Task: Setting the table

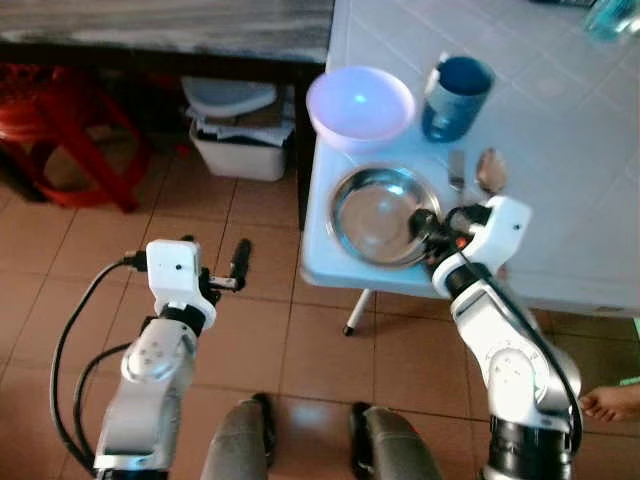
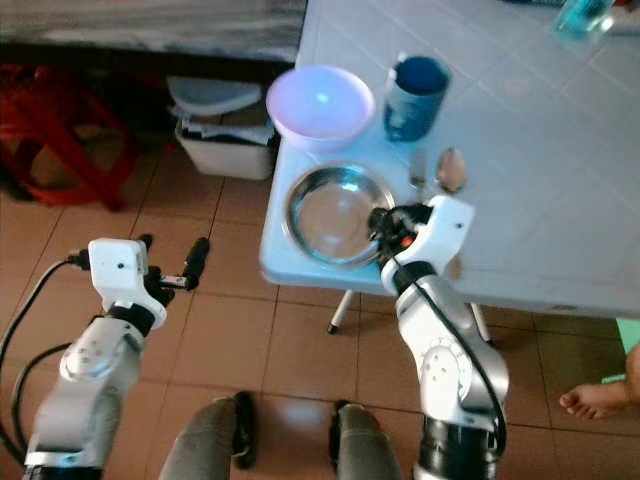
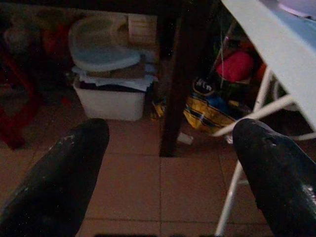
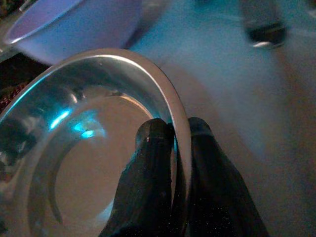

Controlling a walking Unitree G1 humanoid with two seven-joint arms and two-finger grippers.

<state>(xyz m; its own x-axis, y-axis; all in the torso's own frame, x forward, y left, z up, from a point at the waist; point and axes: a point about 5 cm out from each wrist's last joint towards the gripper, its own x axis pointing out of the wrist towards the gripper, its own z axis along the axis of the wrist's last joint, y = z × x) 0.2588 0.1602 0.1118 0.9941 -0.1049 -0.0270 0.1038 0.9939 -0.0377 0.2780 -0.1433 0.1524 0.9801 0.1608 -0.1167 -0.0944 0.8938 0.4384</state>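
Right wrist view is showing the right gripper (image 4: 174, 136) pinching the steel plate's (image 4: 74, 148) rim, one finger inside, one outside. The plate is sitting near the white table's (image 1: 580, 200) front edge, with a lilac bowl (image 1: 360, 105), blue mug (image 1: 455, 97) and spoon (image 1: 490, 170) just beyond. The left gripper (image 3: 168, 168) is hanging spread apart over the tiled floor (image 1: 250, 230).

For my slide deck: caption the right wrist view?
Right gripper pinching the steel plate rim beside the lilac bowl.
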